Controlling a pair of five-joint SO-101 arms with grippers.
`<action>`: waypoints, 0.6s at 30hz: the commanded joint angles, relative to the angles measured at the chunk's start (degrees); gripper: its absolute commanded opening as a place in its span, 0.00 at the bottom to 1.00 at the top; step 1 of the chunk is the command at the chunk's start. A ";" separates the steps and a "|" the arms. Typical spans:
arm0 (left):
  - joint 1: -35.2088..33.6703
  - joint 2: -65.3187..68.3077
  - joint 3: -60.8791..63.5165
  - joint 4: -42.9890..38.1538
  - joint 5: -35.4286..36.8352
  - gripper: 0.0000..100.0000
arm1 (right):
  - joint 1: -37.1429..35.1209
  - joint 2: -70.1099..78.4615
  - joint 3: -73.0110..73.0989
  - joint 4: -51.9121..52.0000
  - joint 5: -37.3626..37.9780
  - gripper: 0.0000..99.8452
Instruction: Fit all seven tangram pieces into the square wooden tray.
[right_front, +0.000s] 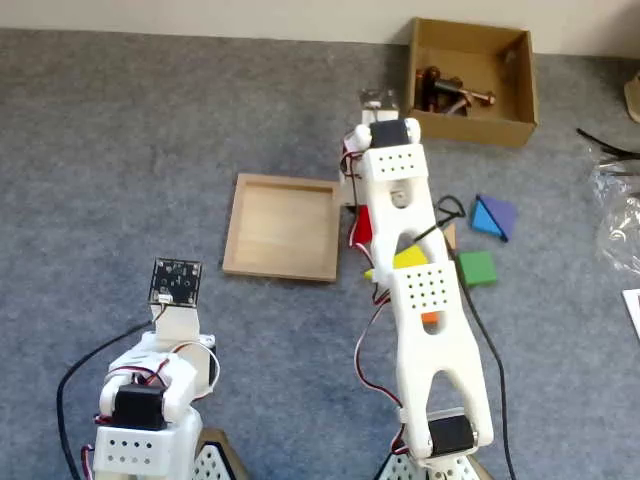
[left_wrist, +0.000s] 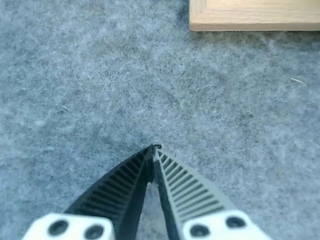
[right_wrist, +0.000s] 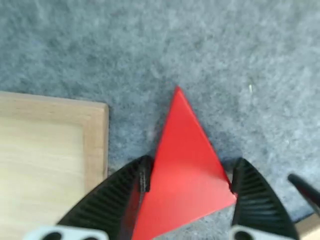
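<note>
Fingers of the right gripper (right_wrist: 192, 161) clamp the red triangle (right_wrist: 181, 150), just beside the tray (right_wrist: 95, 145).
The triangle's tip points away from the wrist, and the tray lies to its left. The right arm is stretched well forward. The left gripper (left_wrist: 152, 150), pinched closed, hangs over bare carpet (left_wrist: 75, 75) short of the tray.

right arm (right_front: 432, 340) partly covers yellow piece (right_front: 410, 257), orange piece (right_front: 429, 318).

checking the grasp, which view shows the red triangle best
Right wrist view: the red triangle sits close up between the fingers of the right gripper. The high view has a sliver beside that arm; the left wrist view faces carpet and tray.
</note>
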 joint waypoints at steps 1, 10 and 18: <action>1.01 -0.40 1.10 -0.18 0.35 0.01 | 0.92 -2.07 -3.12 1.10 -0.18 0.24; 1.01 -0.40 1.10 -0.18 0.35 0.01 | 4.26 -2.24 -3.65 1.19 -7.38 0.24; 1.01 -0.40 1.10 -0.18 0.35 0.01 | 5.23 -8.40 -2.95 1.27 -7.38 0.24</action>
